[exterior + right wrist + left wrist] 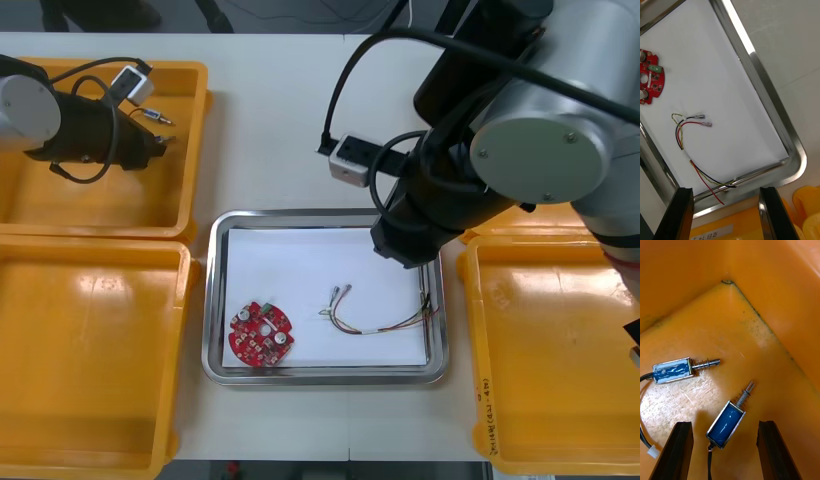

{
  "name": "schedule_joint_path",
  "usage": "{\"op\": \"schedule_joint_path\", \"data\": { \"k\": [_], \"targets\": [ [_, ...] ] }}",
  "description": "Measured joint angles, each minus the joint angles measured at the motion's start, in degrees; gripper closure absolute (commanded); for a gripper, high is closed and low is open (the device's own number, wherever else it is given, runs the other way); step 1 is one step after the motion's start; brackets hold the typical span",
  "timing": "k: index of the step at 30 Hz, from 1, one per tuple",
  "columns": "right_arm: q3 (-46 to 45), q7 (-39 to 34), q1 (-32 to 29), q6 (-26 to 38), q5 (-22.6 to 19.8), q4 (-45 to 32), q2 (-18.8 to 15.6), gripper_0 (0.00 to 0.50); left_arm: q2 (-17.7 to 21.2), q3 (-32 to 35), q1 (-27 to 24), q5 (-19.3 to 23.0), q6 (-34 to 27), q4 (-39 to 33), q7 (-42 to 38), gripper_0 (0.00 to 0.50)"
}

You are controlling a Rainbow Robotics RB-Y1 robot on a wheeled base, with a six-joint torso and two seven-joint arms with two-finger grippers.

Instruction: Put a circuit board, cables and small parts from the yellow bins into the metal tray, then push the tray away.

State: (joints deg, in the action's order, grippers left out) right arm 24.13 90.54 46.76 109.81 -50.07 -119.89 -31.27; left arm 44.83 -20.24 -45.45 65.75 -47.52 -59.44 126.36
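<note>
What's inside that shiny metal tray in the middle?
Inside the metal tray: a round red circuit board and a red and yellow cable on white lining. The right arm covers its far right corner in the front view.

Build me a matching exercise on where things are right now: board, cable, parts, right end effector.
Things:
1. circuit board
2. red and yellow cable
3. small metal parts
4. right end effector

Places or states:
A. open, above the right side of the metal tray
B. in the far left yellow bin, below the open left end effector
C. in the tray, near left corner
D. in the tray, right half

Pairs: 1-C, 2-D, 3-B, 4-A.
</note>
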Motion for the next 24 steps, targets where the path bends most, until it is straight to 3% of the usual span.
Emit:
{"op": "schedule_joint_path", "data": {
  "k": [6, 12, 15, 18, 24],
  "targets": [
    [-4.5, -11.3, 0.6, 0.0, -0.5, -1.9, -4.1, 0.0, 0.0, -0.2, 0.0, 0.5, 1.2, 0.5, 0.0, 0.0],
    [-6.8, -13.9, 0.6, 0.0, -0.6, -2.0, -9.0, 0.0, 0.0, -4.2, -0.1, 3.0, 6.6, 1.8, 0.0, 0.0],
    [-7.0, -20.5, 0.6, 0.0, 0.1, -2.0, -11.2, 0.0, 0.0, -4.9, -0.3, 3.6, 7.2, 1.9, 0.0, 0.0],
    [-7.8, -24.6, 0.6, 0.0, 1.3, -1.7, -12.0, 0.0, 0.0, -4.9, -0.4, 3.7, 7.2, 1.9, 0.0, 0.0],
    [-12.8, -24.5, 0.6, 0.0, 1.8, 4.3, -12.1, 0.0, 0.0, -4.9, -0.4, 4.1, 7.2, 2.0, 0.0, 0.0]
  ]
}}
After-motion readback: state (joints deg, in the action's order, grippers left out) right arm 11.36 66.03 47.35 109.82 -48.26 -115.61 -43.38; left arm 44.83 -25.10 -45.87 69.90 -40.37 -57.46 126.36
